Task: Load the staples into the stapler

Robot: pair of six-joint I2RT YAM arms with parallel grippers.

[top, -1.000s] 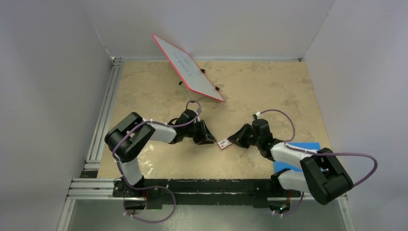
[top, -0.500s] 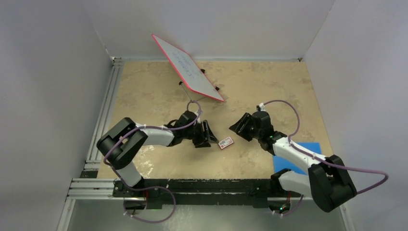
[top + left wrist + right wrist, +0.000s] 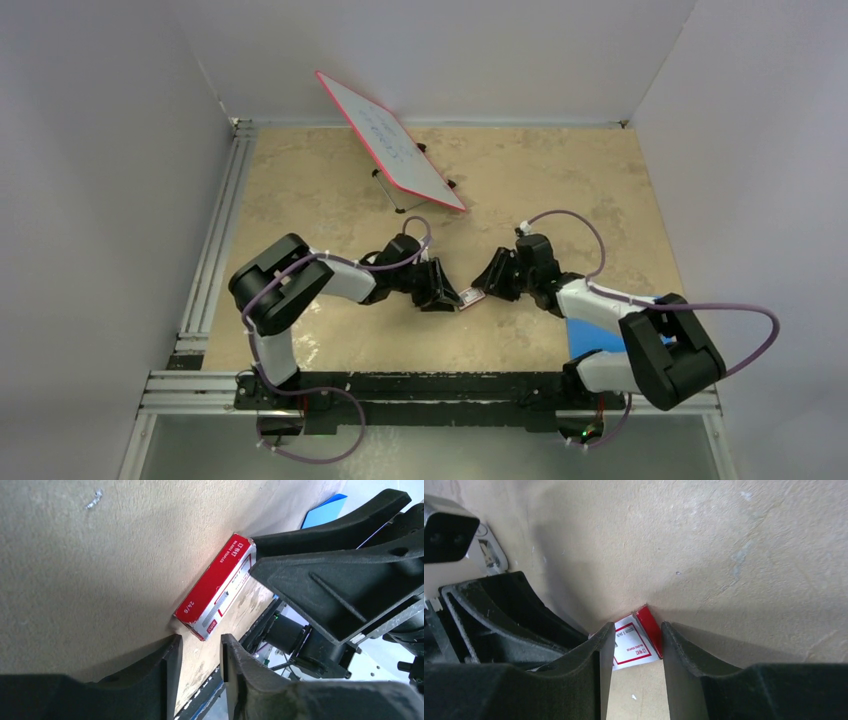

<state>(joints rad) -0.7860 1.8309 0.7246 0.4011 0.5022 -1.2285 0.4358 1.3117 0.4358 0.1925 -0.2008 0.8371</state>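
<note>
- lying flat on the tabletop (image 3: pixel 330 190), the staples (image 3: pixel 216 596) run long axis left-right
- left jaws narrowly spread, just off its left end
- right jaws narrowly spread over its right corner, nearer

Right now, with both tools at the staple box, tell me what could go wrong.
1. The left tool and right tool sit at opposite ends of the small box, almost touching. If either advances, their fingers could collide.
2. The right tool straddles the box at a corner, askew rather than square. A squeeze there might twist the box out of the grip or crush it.
</note>
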